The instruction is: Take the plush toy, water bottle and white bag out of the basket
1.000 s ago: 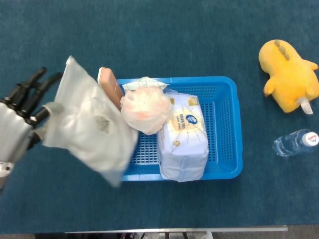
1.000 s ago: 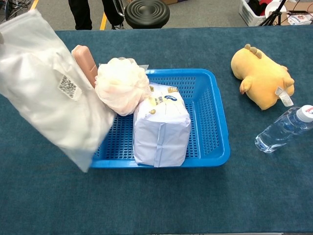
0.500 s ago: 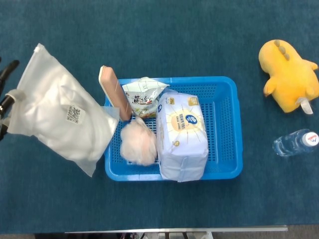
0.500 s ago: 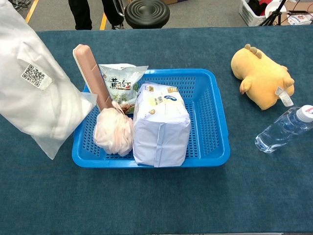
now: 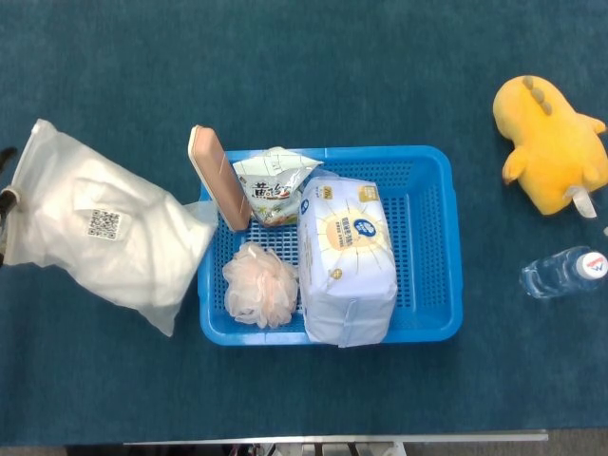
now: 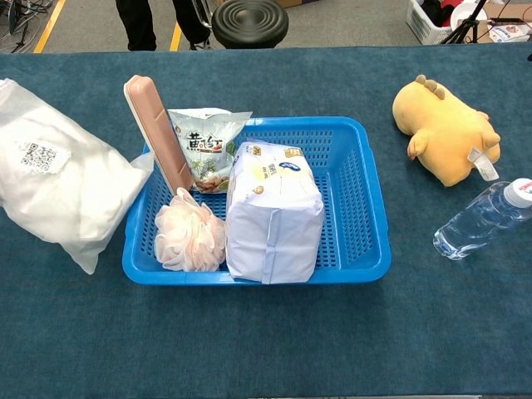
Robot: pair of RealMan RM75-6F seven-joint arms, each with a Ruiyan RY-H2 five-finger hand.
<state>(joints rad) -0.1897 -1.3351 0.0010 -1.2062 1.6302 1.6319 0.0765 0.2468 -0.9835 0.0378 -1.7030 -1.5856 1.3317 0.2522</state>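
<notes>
I set the white bag (image 5: 104,237) down at the frame's left, outside the basket (image 5: 432,247), using my left hand (image 5: 6,204) (barely visible at the edge; I cannot tell its grip), to complete unloading.

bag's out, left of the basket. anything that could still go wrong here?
1. The white bag lies against the basket rim at its far left corner; dragging it on release could shift the basket.
2. The left hand shows only at the frame edge by the bag, so its grip cannot be checked.
3. The pink stick leans over the rim and might tip if the basket is nudged.
</notes>
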